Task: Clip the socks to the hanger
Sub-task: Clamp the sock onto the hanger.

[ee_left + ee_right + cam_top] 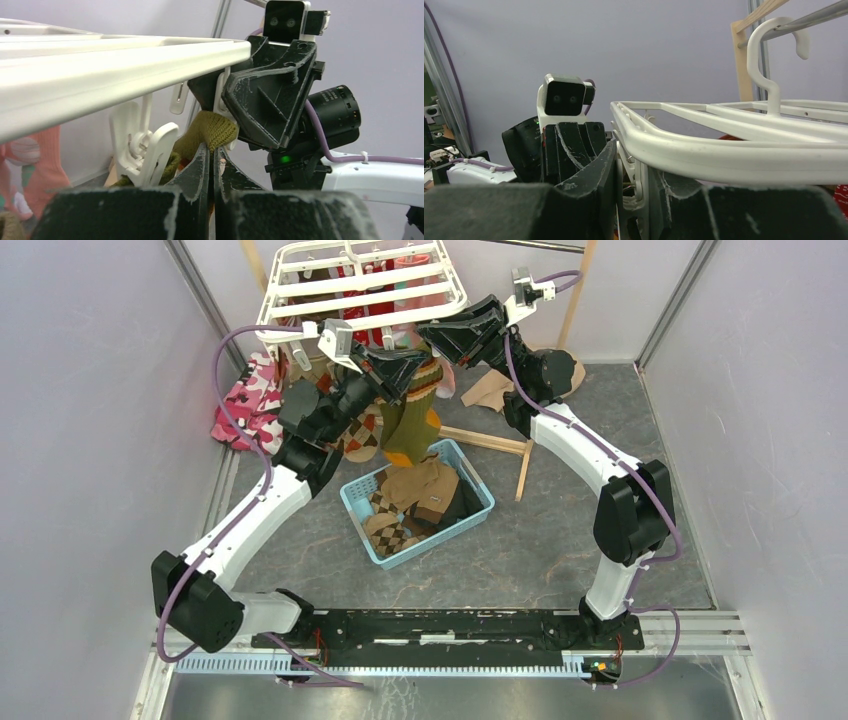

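The left pincer [212, 150] is clamped tight on the cuff of an olive green sock [212, 129], which pokes up past its tips. The right pincer [633, 167], nearly closed, squeezes a white clip [640, 200] dangling from the hanger [724, 155] directly above.

Enclosure: plain pale lilac-grey wall panels [90, 390] on the left, right and back, joined by slim aluminium corner posts [204, 300]. Work surface is a dark grey mottled mat [560, 540], with a ribbed metal rail [700, 630] along its near edge. Thin wooden pole rack [578, 295] stands at back right; lighting even, shadows soft.
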